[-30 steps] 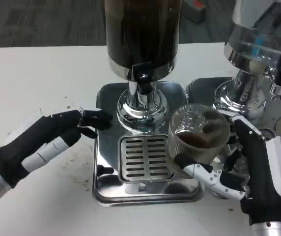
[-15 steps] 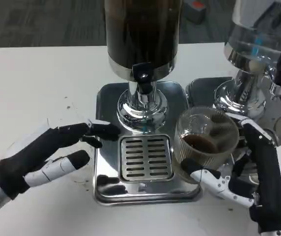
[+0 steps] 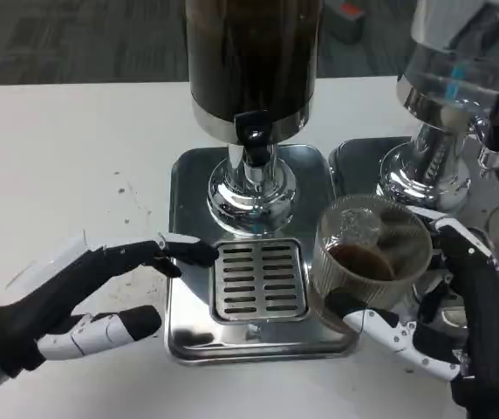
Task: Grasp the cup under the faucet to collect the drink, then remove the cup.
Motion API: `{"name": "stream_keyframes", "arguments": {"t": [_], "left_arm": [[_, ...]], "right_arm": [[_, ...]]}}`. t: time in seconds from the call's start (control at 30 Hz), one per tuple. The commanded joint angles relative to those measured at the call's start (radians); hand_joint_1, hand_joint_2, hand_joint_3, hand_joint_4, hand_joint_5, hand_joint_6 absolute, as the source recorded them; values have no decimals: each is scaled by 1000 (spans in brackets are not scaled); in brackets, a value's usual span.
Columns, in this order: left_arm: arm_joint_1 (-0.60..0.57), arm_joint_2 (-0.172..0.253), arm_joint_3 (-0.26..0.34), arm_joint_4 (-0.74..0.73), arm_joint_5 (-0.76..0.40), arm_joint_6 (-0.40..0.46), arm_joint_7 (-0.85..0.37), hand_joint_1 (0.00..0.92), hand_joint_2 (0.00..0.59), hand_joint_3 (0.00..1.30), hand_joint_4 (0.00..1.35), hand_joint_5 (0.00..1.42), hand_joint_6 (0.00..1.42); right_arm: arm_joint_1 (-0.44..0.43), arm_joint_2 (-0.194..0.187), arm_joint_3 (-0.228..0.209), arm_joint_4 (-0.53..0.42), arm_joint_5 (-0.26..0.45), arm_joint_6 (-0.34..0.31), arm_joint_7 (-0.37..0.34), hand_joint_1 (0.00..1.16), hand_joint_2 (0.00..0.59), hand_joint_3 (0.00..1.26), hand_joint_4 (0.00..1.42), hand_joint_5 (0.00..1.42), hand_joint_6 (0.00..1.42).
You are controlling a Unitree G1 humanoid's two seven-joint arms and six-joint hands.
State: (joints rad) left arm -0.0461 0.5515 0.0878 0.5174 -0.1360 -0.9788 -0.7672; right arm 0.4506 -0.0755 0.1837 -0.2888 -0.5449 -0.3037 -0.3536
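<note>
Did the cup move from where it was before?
Yes. The cup, held by the right robot hand, slid right and toward the robot, farther from the grate and the faucet.

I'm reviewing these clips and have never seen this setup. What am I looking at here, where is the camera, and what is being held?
The camera sits on a humanoid robot's head or chest and looks down at a white table. The two black-and-white shapes are its hands. The right robot hand grips a clear ribbed cup with dark drink in the bottom, over the right edge of a shiny metal drip tray with a slotted grate. Behind the tray stands a dark drink dispenser with a black faucet. A second, clear dispenser stands to its right. The left robot hand holds nothing, its fingertips at the tray's left edge.
</note>
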Motion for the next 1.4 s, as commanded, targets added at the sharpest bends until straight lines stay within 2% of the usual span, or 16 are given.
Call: {"name": "stream_keyframes", "arguments": {"t": [0.03,0.17,0.47,0.77,1.4], "left_arm": [[30,25,-9,-34,44,-48,29,0,105,293,264,226,344],[53,42,-3,-54,70,-90,60,0,104,264,200,168,268],[93,114,-2,-90,144,-211,113,0,106,161,31,37,181],[89,189,-10,-111,208,-300,163,0,109,131,1,4,156],[118,245,-52,-106,219,-375,222,0,107,96,0,0,153]], "right_arm": [[14,8,1,-49,3,-24,-2,851,191,583,653,852,1134],[29,7,-2,-62,6,-24,8,851,191,586,653,855,1134],[60,1,-8,-91,11,-26,26,852,191,586,653,855,1134],[98,-6,-19,-131,16,-31,50,852,191,587,653,855,1148],[163,-6,-17,-173,15,-40,62,853,191,587,662,855,1150]]}}
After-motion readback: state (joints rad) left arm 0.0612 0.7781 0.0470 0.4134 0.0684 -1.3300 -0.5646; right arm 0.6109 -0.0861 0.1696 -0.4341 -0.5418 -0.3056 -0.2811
